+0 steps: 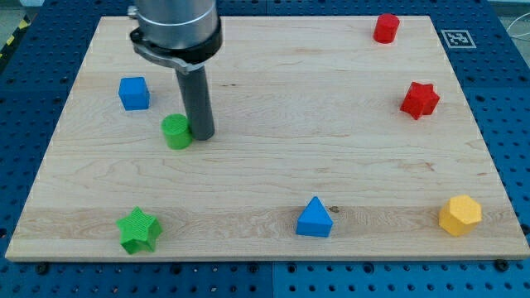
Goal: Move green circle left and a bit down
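Green circle (175,131) sat on the wooden board (273,178) toward the view's left, below and to the right of the blue cube (133,93). My tip (201,135) rested just beside its right edge, apparently touching it. No claw was fitted, only the plain rod, holding nothing. Well below lay the green star (138,230); the blue triangle (315,218) and yellow hexagon (459,215) lined the bottom, with the red star (420,99) and red cylinder (386,27) at right.

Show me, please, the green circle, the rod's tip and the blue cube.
green circle (175,132), camera view, on its top face.
my tip (201,135), camera view, the rod's very end.
blue cube (133,93), camera view, front face.
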You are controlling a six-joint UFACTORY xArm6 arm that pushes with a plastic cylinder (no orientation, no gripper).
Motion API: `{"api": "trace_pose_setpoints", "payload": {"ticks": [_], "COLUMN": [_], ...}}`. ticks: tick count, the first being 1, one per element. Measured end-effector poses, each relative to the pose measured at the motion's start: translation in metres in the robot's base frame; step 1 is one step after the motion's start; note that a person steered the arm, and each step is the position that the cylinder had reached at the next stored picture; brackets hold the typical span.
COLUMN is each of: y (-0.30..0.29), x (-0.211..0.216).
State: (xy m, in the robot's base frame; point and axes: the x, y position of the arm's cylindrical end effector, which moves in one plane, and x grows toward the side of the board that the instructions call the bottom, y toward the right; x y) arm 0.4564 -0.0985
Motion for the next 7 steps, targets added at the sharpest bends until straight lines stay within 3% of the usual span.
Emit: {"api": "trace_pose_setpoints", "payload": {"ticks": [5, 7], "y": [-0.079, -0.069], "x": [-0.031, 0.001]}}
